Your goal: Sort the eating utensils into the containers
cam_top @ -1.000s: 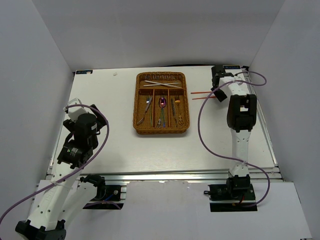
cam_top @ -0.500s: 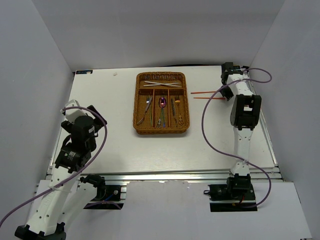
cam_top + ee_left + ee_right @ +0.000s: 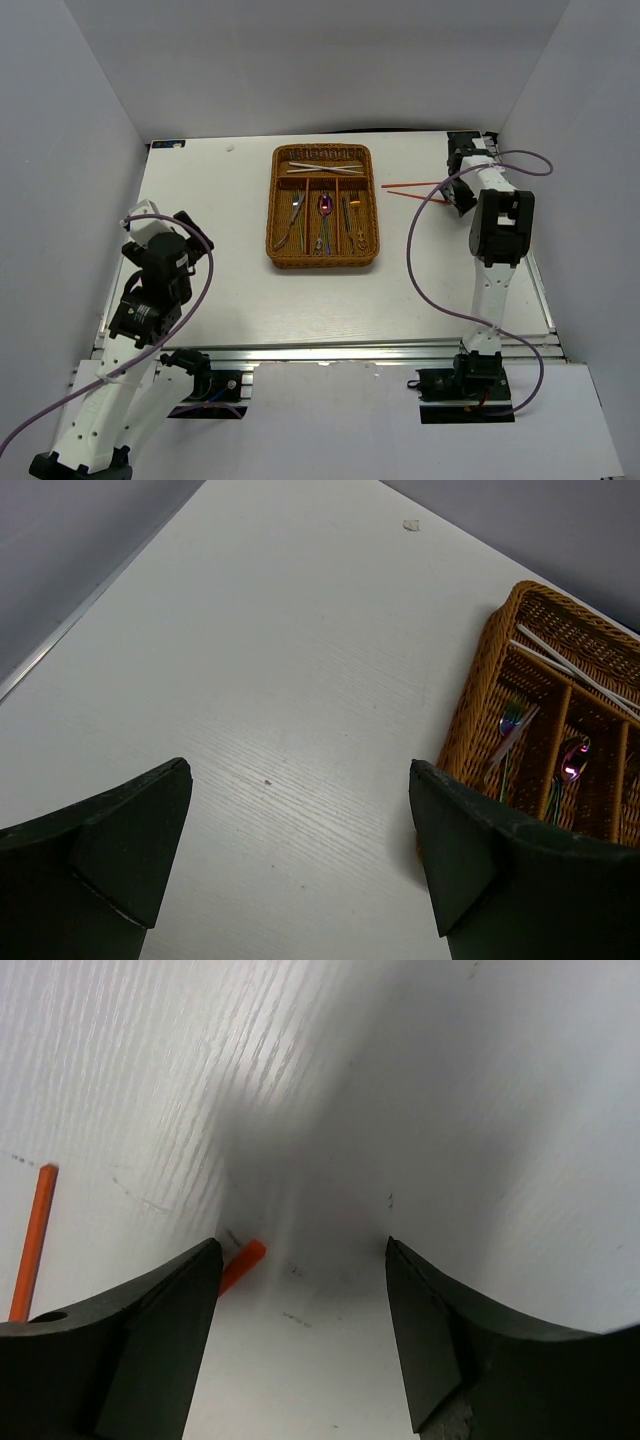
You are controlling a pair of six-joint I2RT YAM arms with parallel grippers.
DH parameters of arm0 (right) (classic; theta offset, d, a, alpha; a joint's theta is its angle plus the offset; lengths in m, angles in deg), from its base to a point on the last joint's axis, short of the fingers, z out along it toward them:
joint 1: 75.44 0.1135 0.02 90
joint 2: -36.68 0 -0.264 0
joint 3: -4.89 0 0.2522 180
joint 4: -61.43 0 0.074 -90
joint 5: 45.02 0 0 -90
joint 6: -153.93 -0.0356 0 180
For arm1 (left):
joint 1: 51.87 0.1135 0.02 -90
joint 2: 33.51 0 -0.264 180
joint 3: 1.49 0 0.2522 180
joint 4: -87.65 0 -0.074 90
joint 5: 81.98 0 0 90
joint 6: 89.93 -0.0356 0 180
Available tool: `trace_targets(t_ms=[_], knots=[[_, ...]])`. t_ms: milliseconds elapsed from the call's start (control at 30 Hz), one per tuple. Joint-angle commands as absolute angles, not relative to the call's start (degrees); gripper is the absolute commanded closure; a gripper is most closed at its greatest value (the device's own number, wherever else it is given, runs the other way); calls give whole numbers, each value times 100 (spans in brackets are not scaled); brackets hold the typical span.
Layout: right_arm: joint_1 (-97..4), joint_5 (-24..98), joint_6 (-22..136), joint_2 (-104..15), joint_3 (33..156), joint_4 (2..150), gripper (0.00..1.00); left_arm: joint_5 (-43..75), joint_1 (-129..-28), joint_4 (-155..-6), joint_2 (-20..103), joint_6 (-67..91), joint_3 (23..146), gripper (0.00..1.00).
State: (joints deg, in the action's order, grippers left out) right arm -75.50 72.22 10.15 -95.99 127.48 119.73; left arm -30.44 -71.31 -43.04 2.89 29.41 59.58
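The brown wicker tray lies at the table's centre back. Its crosswise slot holds silver chopsticks. Its long slots hold forks, the purple spoon, a green-handled fork and a gold spoon. Two red chopsticks lie on the table right of the tray. My right gripper is open, low over their right ends. In the right wrist view the gripper has one red tip beside its left finger and the other chopstick further left. My left gripper is open and empty, far left.
The left wrist view shows bare white table between the open fingers and the tray's left wall at the right, with the spoon inside. White enclosure walls ring the table. A purple cable hangs by the right arm.
My right gripper has shifted right, from over the chopsticks to their right ends. The left arm has barely moved. The nearer red chopstick has turned, its right end toward the front; the tray has not moved.
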Motion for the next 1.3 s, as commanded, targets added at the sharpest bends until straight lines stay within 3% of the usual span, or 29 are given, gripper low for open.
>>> trace_targets(t_ms=[0, 100, 233, 300, 467, 633, 833, 933, 1167, 1267], knots=[[-7764, 7082, 856, -9402, 12596, 11959, 28, -3004, -7095, -4352, 234, 2890, 5938, 2], [-7773, 6933, 1521, -8902, 12167, 10822, 26, -2995, -7103, -4353, 252, 2890, 5929, 2], [-7799, 5283, 3681, -8470, 11700, 9182, 24, -2934, -7103, -4361, 296, 2881, 5929, 2], [-7791, 4206, 5298, -8601, 11822, 9049, 25, -2916, -7103, -4379, 296, 2872, 5921, 2], [-7747, 3488, 7715, -8962, 12341, 10094, 28, -2898, -7103, -4414, 340, 2863, 5912, 2], [-7668, 2811, 8703, -8778, 12008, 9884, 28, -2898, -7095, -4397, 472, 2855, 5912, 2], [-7553, 3365, 9302, -9032, 12201, 9919, 32, -2855, -7103, -4414, 542, 2846, 5903, 2], [-7431, 3092, 9459, -9217, 12218, 10164, 42, -2837, -7095, -4423, 577, 2837, 5912, 2], [-7140, 3496, 9566, -9700, 12201, 10367, 52, -2837, -7103, -4423, 604, 2828, 5912, 2], [-7114, 3478, 9601, -9815, 12218, 10525, 62, -2854, -7103, -4405, 586, 2837, 5912, 2]])
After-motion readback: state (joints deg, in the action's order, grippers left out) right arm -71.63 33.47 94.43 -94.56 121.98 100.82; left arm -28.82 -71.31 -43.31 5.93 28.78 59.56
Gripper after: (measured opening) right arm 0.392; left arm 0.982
